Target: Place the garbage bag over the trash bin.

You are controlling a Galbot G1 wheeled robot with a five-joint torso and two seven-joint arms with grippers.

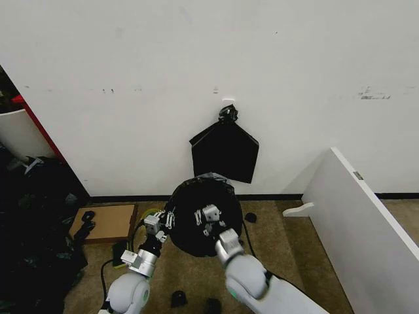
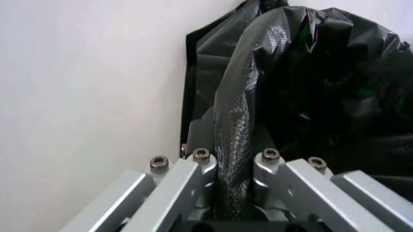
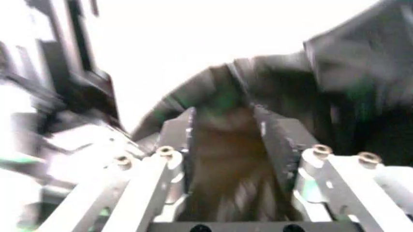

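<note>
Pinching bunched rim of thin crinkly black plastic garbage bag (image 1: 201, 212), left pincer (image 1: 160, 224) clenched on it. Bag below knotted black bundle (image 1: 224, 152). Right pincer (image 1: 208, 221) released, over bag. Film floppy, slippery; take hold at rim.

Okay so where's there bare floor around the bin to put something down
Bare carpet lies between the garbage bag and the white slanted panel, apart from a small black scrap. The side by the cardboard sheet is crowded: cables and dark clutter. Both hands sit at the bag, left hand gripping a fold, right hand open.
</note>
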